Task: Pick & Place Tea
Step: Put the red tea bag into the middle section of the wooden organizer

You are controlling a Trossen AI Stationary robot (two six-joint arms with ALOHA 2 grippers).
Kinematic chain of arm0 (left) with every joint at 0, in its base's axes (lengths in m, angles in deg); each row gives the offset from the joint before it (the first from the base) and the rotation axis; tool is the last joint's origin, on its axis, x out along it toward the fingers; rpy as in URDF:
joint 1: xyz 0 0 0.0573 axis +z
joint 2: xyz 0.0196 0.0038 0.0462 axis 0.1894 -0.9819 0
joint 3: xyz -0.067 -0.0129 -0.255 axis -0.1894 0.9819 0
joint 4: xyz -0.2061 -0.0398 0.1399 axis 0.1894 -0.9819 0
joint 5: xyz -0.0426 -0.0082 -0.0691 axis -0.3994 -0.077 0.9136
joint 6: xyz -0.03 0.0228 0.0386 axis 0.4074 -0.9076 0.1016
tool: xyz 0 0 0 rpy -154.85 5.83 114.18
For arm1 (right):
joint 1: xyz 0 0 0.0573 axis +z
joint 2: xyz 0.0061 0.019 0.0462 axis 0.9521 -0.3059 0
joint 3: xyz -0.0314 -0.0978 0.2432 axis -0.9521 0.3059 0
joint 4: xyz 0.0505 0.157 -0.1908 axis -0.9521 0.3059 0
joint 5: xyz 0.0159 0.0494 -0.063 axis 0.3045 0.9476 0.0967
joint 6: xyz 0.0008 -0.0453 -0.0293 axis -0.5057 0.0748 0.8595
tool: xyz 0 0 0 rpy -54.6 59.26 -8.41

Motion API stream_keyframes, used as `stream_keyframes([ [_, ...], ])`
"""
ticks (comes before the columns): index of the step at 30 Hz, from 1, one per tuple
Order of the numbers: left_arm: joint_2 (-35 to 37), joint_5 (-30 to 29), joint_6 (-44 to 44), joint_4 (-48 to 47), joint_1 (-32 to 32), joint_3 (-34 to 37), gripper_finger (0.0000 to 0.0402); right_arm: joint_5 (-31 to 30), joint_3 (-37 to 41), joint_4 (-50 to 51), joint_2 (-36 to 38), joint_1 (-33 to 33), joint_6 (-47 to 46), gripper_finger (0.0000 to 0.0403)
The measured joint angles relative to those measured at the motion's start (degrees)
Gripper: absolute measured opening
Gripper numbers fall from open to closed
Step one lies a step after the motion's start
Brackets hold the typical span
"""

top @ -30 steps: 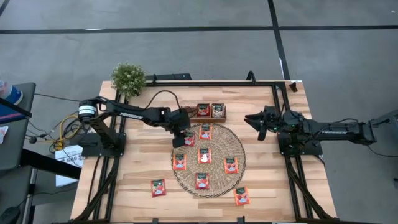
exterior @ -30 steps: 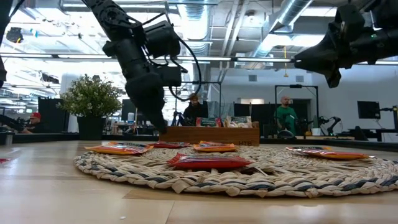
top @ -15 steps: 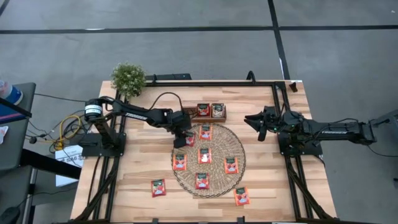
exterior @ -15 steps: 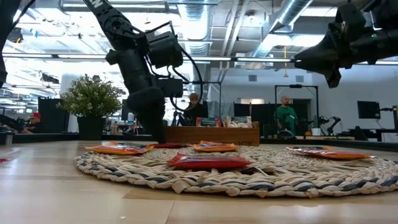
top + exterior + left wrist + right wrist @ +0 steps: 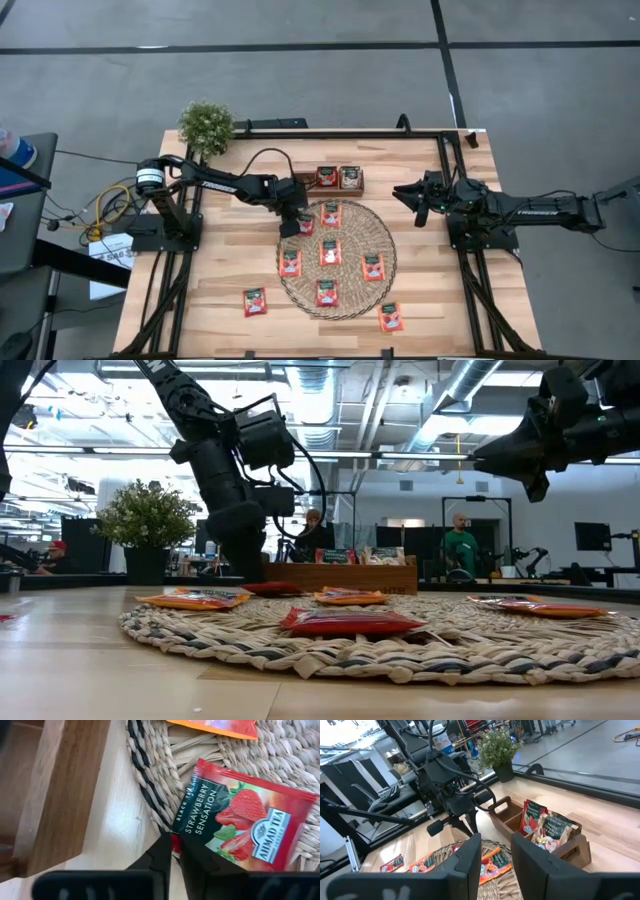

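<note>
The left gripper [image 5: 174, 851], at the mat's [image 5: 380, 240] upper-left rim, pinches a sachet [image 5: 240, 817] by its corner for lifting; the right gripper [image 5: 408, 192], part-spread, waits at frame right.

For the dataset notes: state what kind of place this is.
Probably a robotics lab in an open workshop hall: exposed ceiling ducts, a person among workstations beyond the table, and two arms mounted at it, the left tool pinching a tea sachet.
</note>
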State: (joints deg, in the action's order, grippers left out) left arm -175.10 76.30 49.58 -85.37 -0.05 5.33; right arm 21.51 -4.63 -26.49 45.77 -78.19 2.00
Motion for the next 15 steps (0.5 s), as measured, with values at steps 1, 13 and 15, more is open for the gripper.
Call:
stream_keyframes([
  [1,0.00,-0.36,0.00,0.00,0.00,0.00,0.0019,0.00,0.00,0.00,0.00,-0.02,-0.01,0.0098],
  [13,0.43,-3.07,0.00,-0.40,0.00,0.01,0.0000,-0.17,0.00,0.01,0.00,-0.02,-0.02,0.0098],
  [15,1.28,-3.12,0.00,-0.96,0.00,0.04,0.0000,-0.16,0.00,0.00,0.00,-0.02,-0.02,0.0098],
])
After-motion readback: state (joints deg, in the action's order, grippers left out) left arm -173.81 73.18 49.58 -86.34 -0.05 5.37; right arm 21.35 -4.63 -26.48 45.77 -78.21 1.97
